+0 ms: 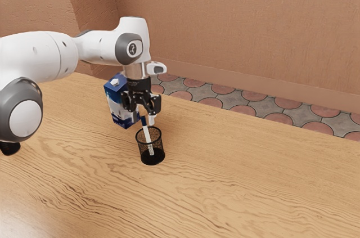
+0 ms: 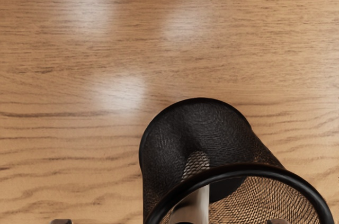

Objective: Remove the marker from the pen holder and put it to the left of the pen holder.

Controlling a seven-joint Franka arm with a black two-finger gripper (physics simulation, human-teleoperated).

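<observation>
Black wire-mesh pen holder [image 1: 160, 148] upright on wooden table [image 1: 236, 187]. White marker [image 1: 148, 137] leans inside, dark blue upper end above rim. Probably light, stiff, slick-barrelled; best pinched high, clear of rim. Lower barrel veiled by mesh; top cut off in wrist view. Gripper [image 1: 144, 117] at marker's top, spread wide, clasping nothing; contact unclear. Behind, blue-and-white carton [image 1: 116, 103], partly hidden by gripper.

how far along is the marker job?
Done, by the look of it: the approach. The open jaws are at the upper end of the marker.
In hand: nothing; the jaws stand apart, not closed on it.
Left: grip it, lift it out, set it down left of the pen holder. Its lower end sits inside.
</observation>
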